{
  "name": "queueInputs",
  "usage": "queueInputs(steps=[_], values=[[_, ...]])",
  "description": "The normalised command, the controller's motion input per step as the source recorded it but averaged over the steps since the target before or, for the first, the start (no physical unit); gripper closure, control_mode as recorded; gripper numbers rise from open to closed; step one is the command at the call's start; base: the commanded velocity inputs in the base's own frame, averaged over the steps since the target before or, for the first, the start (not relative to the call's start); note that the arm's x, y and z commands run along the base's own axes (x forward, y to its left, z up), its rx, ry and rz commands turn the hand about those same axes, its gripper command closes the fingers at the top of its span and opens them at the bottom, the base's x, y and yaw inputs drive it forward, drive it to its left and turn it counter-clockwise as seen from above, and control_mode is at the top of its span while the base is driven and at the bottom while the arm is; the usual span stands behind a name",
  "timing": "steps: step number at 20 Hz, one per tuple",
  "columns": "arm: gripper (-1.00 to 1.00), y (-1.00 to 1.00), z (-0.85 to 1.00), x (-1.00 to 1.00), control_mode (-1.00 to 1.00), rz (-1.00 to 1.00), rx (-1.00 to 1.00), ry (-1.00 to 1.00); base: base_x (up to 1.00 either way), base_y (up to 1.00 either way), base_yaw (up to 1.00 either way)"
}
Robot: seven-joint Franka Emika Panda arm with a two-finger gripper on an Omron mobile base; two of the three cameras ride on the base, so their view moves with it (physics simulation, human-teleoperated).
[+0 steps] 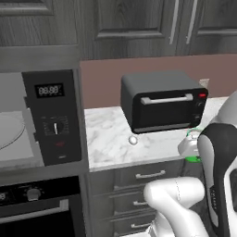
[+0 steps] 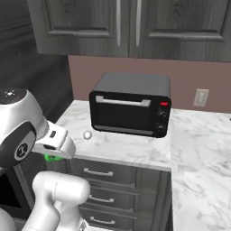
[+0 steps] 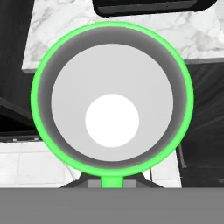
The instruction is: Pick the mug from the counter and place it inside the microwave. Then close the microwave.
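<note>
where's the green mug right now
The green mug is gripped in the gripper, lifted off the counter near its front edge, right of the small white ball and in front of the black countertop oven in the left base view.

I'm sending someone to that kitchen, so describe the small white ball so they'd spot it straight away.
Find the marble counter between the built-in microwave and the wall outlet. A black boxy oven sits on it; the ball lies just off its front left corner. It is the only small, round, white thing there.
</note>
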Motion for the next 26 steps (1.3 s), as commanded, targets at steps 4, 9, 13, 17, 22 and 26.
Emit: queueInputs(steps=[4, 9, 13, 17, 22, 26], values=[[1.0, 0.0, 0.0, 0.0, 1.0, 0.0, 0.0, 0.0, -0.84, 0.51, 0.08], [1.0, 0.0, 0.0, 0.0, 1.0, 0.0, 0.0, 0.0, -0.54, 0.71, 0.37], [1.0, 0.0, 0.0, 0.0, 1.0, 0.0, 0.0, 0.0, -0.16, 0.42, 0.52], [1.0, 0.0, 0.0, 0.0, 1.0, 0.0, 0.0, 0.0, 0.0, 0.47, 0.54], [1.0, 0.0, 0.0, 0.0, 1.0, 0.0, 0.0, 0.0, 0.0, 0.3, 0.06], [1.0, 0.0, 0.0, 0.0, 1.0, 0.0, 0.0, 0.0, 0.01, 0.49, -0.13]])
